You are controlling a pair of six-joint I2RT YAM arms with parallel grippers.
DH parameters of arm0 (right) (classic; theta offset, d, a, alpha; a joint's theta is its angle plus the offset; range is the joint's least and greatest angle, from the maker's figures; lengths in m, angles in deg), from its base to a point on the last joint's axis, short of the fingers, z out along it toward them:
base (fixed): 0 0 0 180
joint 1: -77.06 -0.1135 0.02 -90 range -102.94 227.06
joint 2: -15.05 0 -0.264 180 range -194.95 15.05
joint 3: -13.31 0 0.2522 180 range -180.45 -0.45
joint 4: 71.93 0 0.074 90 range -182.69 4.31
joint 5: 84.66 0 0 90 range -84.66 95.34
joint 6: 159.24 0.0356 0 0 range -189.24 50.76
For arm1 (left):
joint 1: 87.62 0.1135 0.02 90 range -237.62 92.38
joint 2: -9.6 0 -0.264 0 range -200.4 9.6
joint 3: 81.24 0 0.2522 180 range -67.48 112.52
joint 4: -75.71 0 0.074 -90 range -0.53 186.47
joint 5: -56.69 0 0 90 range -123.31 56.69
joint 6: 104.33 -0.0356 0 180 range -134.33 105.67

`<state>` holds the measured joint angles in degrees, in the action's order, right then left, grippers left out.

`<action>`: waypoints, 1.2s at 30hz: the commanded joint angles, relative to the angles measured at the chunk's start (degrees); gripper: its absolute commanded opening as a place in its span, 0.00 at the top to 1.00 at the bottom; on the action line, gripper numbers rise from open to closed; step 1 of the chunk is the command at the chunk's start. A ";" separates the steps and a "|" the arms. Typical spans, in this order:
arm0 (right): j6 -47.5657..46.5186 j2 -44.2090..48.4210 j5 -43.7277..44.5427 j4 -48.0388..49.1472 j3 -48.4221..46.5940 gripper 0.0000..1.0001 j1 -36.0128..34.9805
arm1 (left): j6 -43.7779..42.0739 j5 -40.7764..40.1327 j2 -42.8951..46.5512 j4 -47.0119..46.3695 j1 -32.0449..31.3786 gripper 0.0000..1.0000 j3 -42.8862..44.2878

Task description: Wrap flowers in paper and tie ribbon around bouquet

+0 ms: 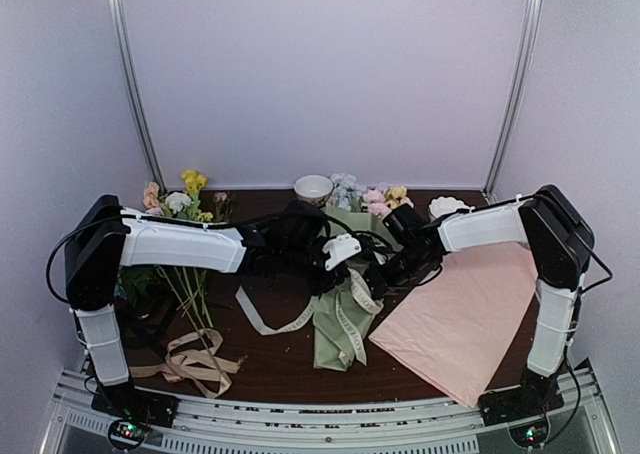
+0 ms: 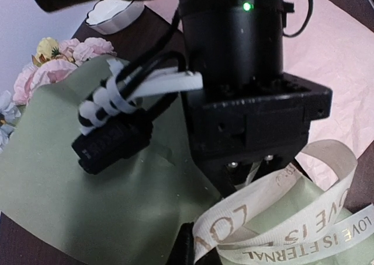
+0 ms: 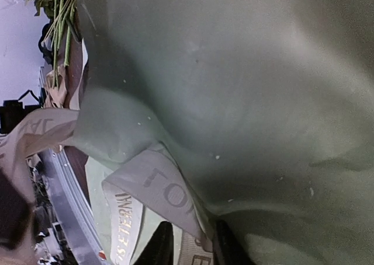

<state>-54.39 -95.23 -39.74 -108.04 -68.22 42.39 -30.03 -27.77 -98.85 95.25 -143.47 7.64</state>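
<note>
Robot lab cell is indicated: dark table (image 1: 280,359) enclosed by white panels (image 1: 320,74), edged by slotted aluminium rail (image 1: 330,414).

Soft even light; right wrist view blurred close-up

1 bouquet (image 1: 330,346), 2 ribbons (image 2: 304,227) (image 1: 195,364), 1 pink sheet (image 1: 460,324), perhaps 2 bowls (image 1: 313,187) (image 1: 447,206).

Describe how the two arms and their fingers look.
The left arm and right arm each have white shell links, black joints and black cables along them. The wrists and fingers are black, and a small green light glows on one wrist motor.
</note>
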 commanded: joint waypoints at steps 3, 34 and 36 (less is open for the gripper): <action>0.67 2.49 10.29 -5.71 -6.09 0.63 2.97 | 3.82 0.27 -3.47 -3.62 1.16 1.00 0.47; 6.91 20.09 44.02 23.84 18.39 0.52 -25.29 | 19.00 7.98 -7.61 -9.54 6.11 1.00 -3.83; 5.92 17.62 45.31 22.77 16.51 0.51 -26.39 | 18.98 8.07 -7.63 -9.39 6.11 1.00 -3.84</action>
<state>-45.97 -74.05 0.28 -85.79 -47.41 18.37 -12.15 -21.22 -106.26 88.85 -137.88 4.62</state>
